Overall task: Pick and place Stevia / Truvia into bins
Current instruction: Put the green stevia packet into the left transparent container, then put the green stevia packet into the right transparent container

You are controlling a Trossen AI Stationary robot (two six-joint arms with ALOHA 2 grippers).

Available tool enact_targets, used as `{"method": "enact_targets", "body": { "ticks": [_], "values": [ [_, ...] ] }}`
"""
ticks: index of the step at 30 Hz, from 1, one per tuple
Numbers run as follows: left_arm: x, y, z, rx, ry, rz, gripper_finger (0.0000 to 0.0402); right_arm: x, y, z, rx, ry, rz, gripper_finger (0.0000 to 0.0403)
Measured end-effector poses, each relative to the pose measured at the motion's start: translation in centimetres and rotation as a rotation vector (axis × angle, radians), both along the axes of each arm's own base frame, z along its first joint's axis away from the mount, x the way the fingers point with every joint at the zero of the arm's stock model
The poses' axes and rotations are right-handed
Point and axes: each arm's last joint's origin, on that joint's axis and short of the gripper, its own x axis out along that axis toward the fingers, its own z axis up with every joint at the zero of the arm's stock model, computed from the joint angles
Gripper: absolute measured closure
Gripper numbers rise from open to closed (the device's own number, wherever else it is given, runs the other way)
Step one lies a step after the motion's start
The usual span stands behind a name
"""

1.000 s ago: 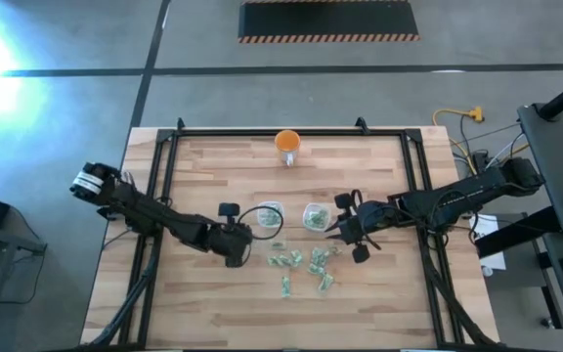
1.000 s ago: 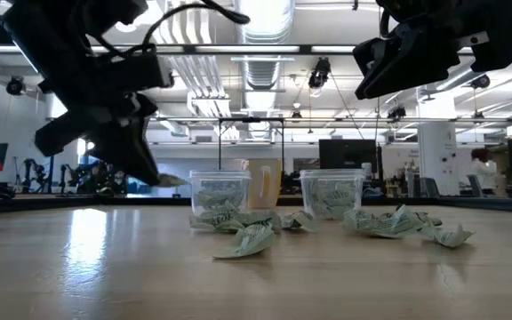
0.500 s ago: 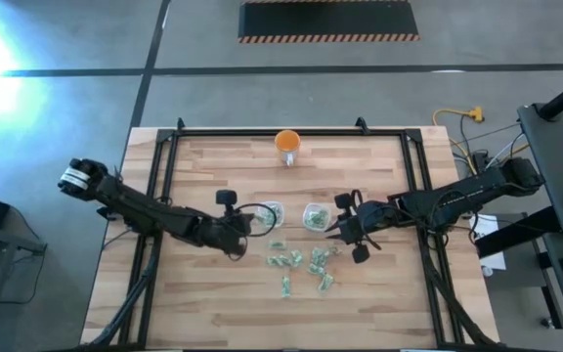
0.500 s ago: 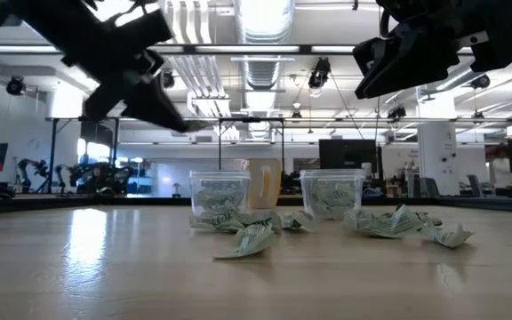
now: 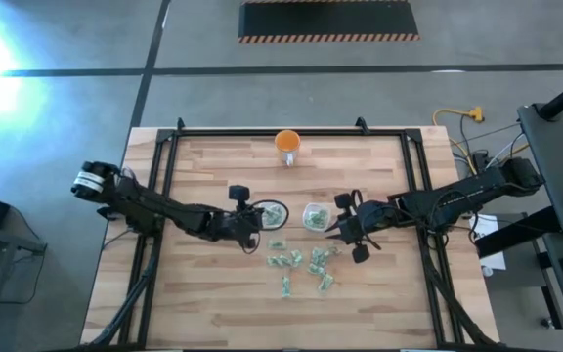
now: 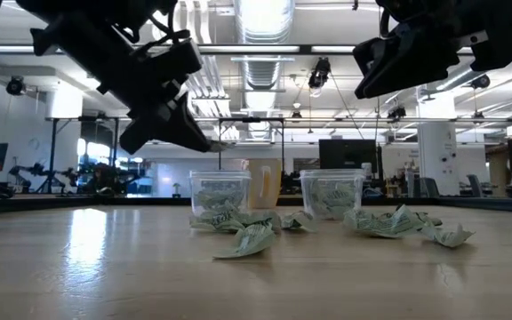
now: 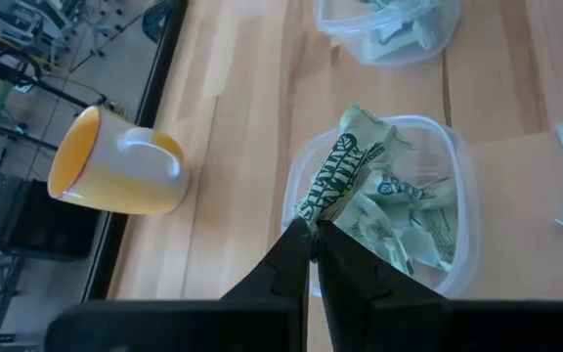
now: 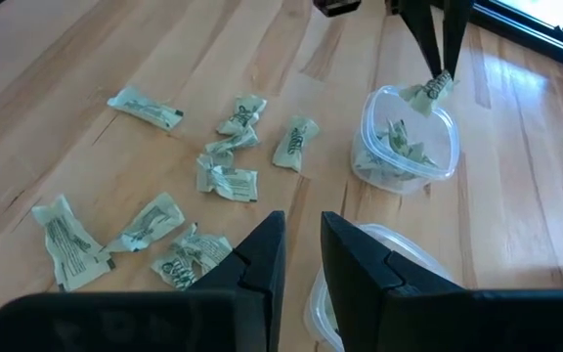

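The left hand point(image 7: 311, 235) pinches one green-and-white sachet point(image 7: 345, 166) and holds it over the left bin point(image 7: 457, 210), which has more sachets inside. The sachet's writing is too crumpled to read. The right hand point(image 8: 301, 240) waits near the right bin point(image 5: 315, 216), fingers a little apart. More sachets point(image 5: 306, 264) lie loose on the table point(image 5: 203, 303).
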Motion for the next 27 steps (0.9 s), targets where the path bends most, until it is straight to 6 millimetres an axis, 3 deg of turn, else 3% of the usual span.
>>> {"method": "enact_targets", "body": {
  "ticks": [14,27],
  "values": [
    [0.18,-0.05,-0.34,0.014,0.007,-0.015,0.0396,-0.06,-0.01,-0.08,0.001,0.01,-0.002,0.0344],
    [0.41,-0.07,-0.2,0.04,-0.01,-0.018,0.0323,-0.12,-0.02,-0.16,0.014,0.023,-0.013,0.0346]
  ]
}}
